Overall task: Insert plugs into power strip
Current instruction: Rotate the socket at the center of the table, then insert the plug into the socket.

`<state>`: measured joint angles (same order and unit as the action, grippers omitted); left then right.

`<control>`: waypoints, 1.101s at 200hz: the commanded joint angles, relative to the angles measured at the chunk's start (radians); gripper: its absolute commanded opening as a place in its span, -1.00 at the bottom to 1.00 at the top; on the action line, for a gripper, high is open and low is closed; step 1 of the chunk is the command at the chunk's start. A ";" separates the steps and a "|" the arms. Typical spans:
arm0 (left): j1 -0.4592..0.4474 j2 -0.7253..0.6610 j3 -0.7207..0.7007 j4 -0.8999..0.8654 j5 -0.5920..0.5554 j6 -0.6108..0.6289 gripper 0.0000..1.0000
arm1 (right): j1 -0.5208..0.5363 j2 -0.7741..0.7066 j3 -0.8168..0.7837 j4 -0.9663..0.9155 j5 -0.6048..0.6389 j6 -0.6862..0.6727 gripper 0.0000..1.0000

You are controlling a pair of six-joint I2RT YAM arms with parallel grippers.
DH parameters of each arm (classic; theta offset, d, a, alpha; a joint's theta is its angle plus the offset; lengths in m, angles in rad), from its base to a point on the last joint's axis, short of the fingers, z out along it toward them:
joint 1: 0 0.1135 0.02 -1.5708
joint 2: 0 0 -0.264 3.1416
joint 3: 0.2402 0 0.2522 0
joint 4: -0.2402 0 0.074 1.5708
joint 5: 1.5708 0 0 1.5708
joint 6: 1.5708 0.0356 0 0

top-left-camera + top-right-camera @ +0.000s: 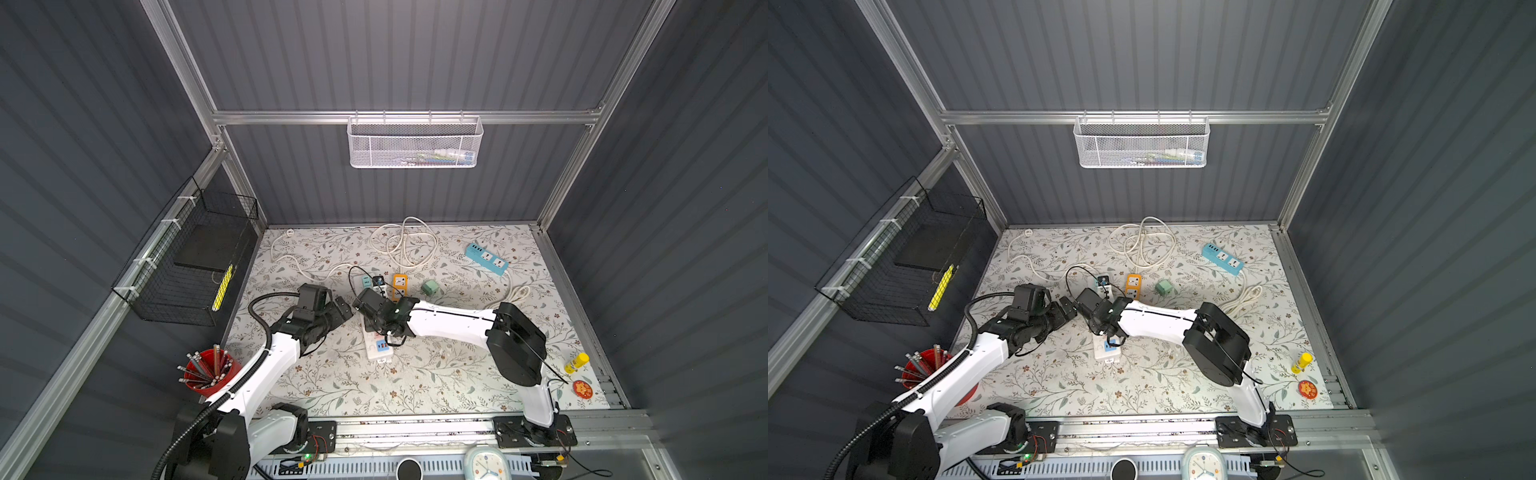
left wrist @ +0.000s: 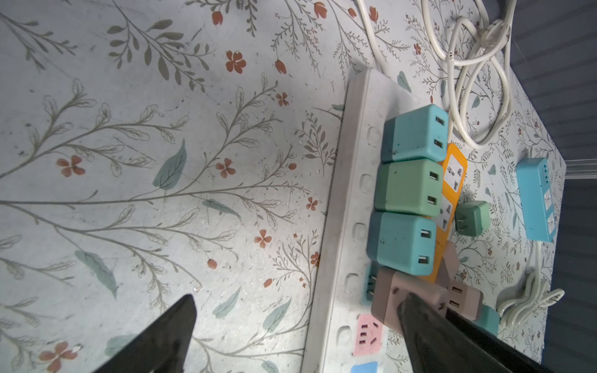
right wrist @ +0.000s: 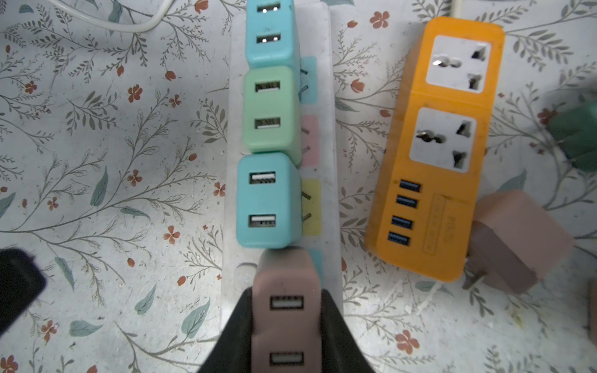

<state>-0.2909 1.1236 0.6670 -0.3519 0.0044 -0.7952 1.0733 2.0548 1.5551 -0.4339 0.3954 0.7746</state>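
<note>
Flowery tabletop point(image 1: 415, 374), mid-frame: right gripper point(image 3: 286, 306) clamped on a pink plug point(image 3: 284, 277) at the white power strip point(image 1: 376, 347) beside three seated plugs point(image 3: 269, 109), left gripper point(image 2: 298, 306) spread wide; I'd keep it level, then press straight down.

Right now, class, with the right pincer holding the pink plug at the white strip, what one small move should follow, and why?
Probably press the pink plug straight down. The right pincer grips it over the white power strip at its next free socket, beside three seated plugs; it looks tilted, not flush.
</note>
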 commanded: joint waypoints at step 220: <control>0.012 -0.052 0.007 -0.036 -0.038 0.031 1.00 | -0.001 0.063 -0.130 -0.095 0.034 -0.025 -0.70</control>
<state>-0.2863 1.0950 0.6670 -0.3641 -0.0151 -0.7887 1.0798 2.0670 1.5219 -0.4404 0.4763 0.7078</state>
